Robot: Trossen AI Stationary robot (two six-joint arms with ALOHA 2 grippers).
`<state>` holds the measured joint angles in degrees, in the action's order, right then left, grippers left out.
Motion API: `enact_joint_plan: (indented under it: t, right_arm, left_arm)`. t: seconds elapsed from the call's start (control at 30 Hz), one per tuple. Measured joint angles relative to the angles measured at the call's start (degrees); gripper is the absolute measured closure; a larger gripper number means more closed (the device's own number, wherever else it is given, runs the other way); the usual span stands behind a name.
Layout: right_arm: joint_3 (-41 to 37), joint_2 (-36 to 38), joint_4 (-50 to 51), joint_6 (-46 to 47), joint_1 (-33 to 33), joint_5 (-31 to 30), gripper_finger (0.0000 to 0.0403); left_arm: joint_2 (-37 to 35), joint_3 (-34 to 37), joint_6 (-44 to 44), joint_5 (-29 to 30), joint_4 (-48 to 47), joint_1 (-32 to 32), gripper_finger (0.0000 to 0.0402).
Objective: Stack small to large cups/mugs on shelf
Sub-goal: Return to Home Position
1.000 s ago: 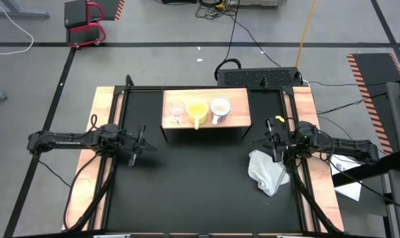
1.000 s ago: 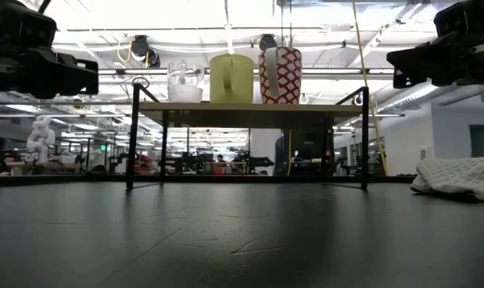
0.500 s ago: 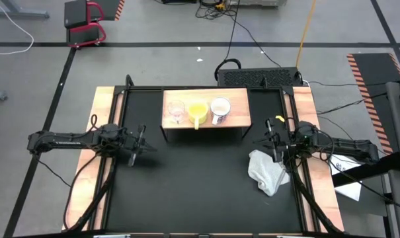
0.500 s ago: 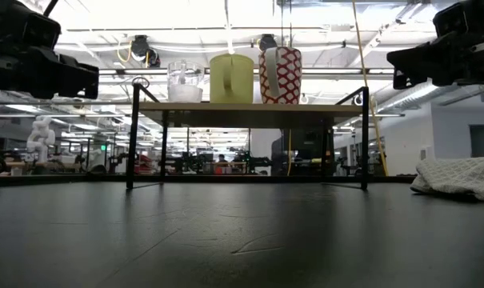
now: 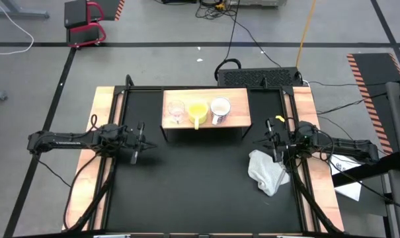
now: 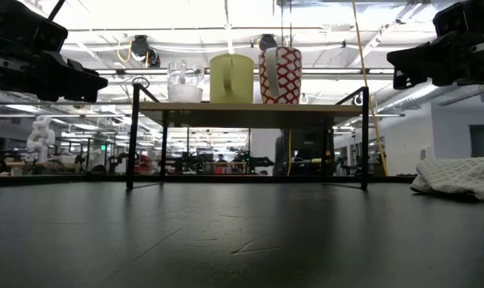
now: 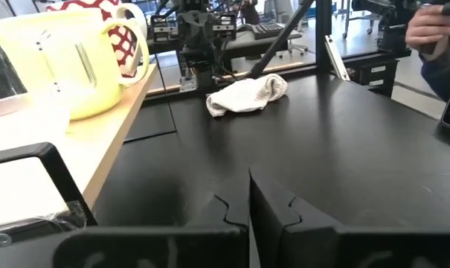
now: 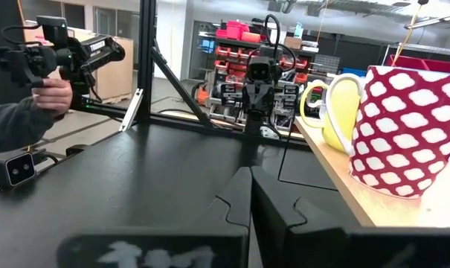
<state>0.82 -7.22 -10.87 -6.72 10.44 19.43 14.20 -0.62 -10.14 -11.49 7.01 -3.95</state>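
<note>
Three cups stand upright in a row on the flat top of the light wooden shelf point(image 5: 238, 114) at the table's far middle. They are a clear glass cup point(image 5: 176, 110), a yellow handled mug point(image 5: 198, 111) and a red-and-white patterned mug point(image 5: 220, 109). The low view shows them as glass cup point(image 6: 185, 82), yellow mug point(image 6: 231, 78) and patterned mug point(image 6: 280, 75). My left gripper point(image 7: 248, 179) is shut and holds nothing, hovering level at the table's left side point(image 5: 140, 142). My right gripper point(image 8: 251, 175) is shut too and holds nothing, at the right side point(image 5: 270, 142).
A crumpled white cloth point(image 5: 267, 170) lies on the black tabletop near my right gripper. The shelf stands on thin black legs point(image 6: 133, 136). Wooden side boards point(image 5: 104, 106) flank the table. A person's hand point(image 8: 53, 93) holds a device beyond the table's edge.
My left gripper has swung a little to point farther towards the table's far side. The cups and the cloth have not moved.
</note>
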Motion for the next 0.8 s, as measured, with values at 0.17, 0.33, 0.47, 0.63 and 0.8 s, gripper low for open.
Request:
enact_joint_plan:
  t: [0.17,0.33,0.47,0.63,0.8]
  right_arm:
    - [0.0,0.0,0.0,0.0,0.0,0.0,0.0403]
    - [0.0,0.0,0.0,0.0,0.0,0.0,0.0403]
    - [0.0,0.0,0.0,0.0,0.0,0.0,0.0403]
    - [0.0,0.0,0.0,0.0,0.0,0.0,0.0403]
    - [0.0,0.0,0.0,0.0,0.0,0.0,0.0403]
  left_arm:
    - [0.0,0.0,0.0,0.0,0.0,0.0,0.0379]
    - [0.0,0.0,-0.1,0.0,0.0,0.0,0.037]
    - [0.0,0.0,-0.1,0.0,0.1,0.0,0.0371]
    - [0.0,0.0,-0.1,0.0,0.1,0.0,0.0371]
    - [0.0,0.0,-0.1,0.0,0.1,0.0,0.0371]
